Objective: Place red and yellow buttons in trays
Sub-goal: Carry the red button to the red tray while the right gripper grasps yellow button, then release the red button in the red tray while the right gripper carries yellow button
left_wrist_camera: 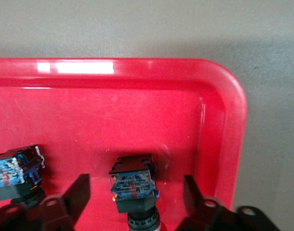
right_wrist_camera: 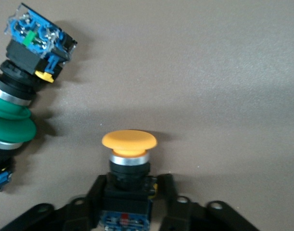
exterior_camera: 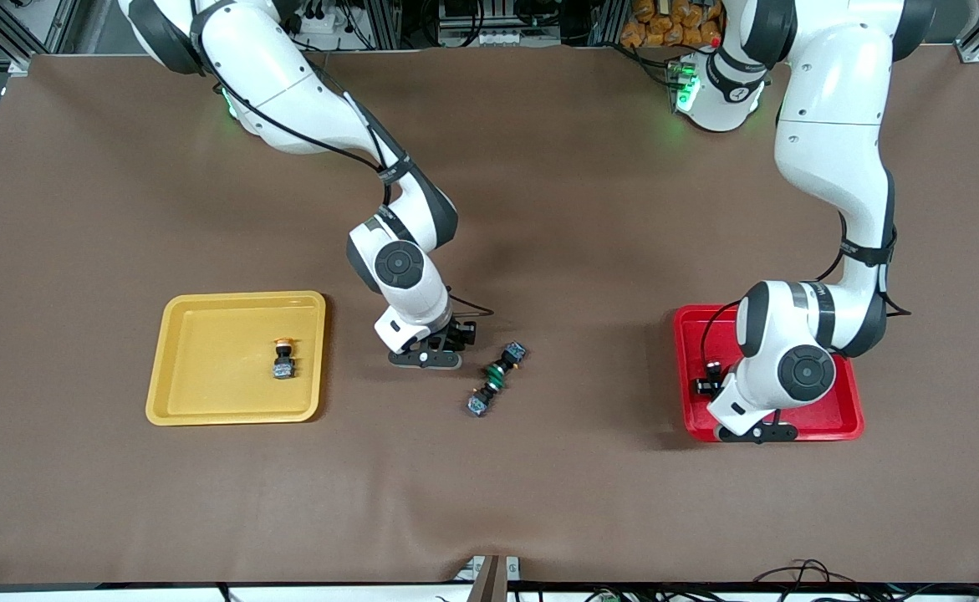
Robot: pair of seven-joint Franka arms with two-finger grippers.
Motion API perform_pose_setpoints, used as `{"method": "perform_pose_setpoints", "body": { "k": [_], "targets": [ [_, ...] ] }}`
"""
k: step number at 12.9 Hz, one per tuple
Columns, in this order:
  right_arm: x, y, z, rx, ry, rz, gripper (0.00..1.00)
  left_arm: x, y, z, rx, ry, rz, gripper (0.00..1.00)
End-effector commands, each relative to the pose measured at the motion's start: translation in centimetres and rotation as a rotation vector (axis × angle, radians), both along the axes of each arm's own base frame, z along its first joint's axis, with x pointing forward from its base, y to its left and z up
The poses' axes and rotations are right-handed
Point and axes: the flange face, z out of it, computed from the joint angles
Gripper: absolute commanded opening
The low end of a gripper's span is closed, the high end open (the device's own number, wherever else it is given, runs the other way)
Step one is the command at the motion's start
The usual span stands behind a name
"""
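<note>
My right gripper (exterior_camera: 426,358) (right_wrist_camera: 130,185) is closing on the black body of a yellow-capped button (right_wrist_camera: 129,144), low over the brown table between the yellow tray (exterior_camera: 213,393) and two green-capped switches. Another yellow-capped button (exterior_camera: 283,358) lies in the yellow tray. My left gripper (exterior_camera: 757,432) (left_wrist_camera: 136,187) is open, low over the red tray (exterior_camera: 690,351) (left_wrist_camera: 137,106). A button (left_wrist_camera: 132,185) lies in that tray between the fingers, touching neither. A second button (left_wrist_camera: 14,173) lies beside it in the tray.
Two green-capped switches (exterior_camera: 506,361) (exterior_camera: 482,397) lie cap to cap on the table beside my right gripper, toward the left arm's end; one also shows in the right wrist view (right_wrist_camera: 21,62). The red tray's rim corner (left_wrist_camera: 233,96) is near my left gripper.
</note>
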Motion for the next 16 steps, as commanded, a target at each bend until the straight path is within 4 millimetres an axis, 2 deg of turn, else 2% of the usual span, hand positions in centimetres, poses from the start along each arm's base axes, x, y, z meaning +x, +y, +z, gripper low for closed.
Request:
{"method": "perform_pose_setpoints", "body": {
  "k": [1, 4, 8, 10, 12, 15, 16],
  "targets": [
    [1.4, -0.9, 1.1, 0.0, -0.022, -0.021, 0.0, 0.3, 0.3, 3.6, -0.008, -0.037, -0.013, 1.0],
    [3.1, -4.3, 3.3, -0.026, 0.005, -0.028, 0.0, 0.2, 0.4, 8.6, -0.027, -0.067, 0.011, 1.0],
    [4.0, -10.7, 9.6, -0.103, 0.11, 0.065, 0.0, -1.3, 1.1, 16.7, -0.055, -0.08, 0.023, 1.0],
    [4.0, -16.5, 10.9, -0.112, 0.131, 0.12, 0.0, -2.5, 2.7, 21.0, -0.068, -0.076, 0.044, 1.0],
    [4.1, -22.7, 11.7, -0.112, 0.143, 0.195, 0.0, -4.0, 3.1, 25.1, -0.083, -0.079, 0.049, 1.0],
    [4.4, -31.3, 10.9, -0.103, 0.163, 0.259, 0.0, -7.0, 3.4, 31.6, -0.084, -0.109, 0.101, 1.0],
    [4.6, -32.9, 10.4, -0.1, 0.157, 0.262, 0.0, -7.9, 3.5, 33.3, -0.09, -0.114, 0.119, 1.0]
  ]
}}
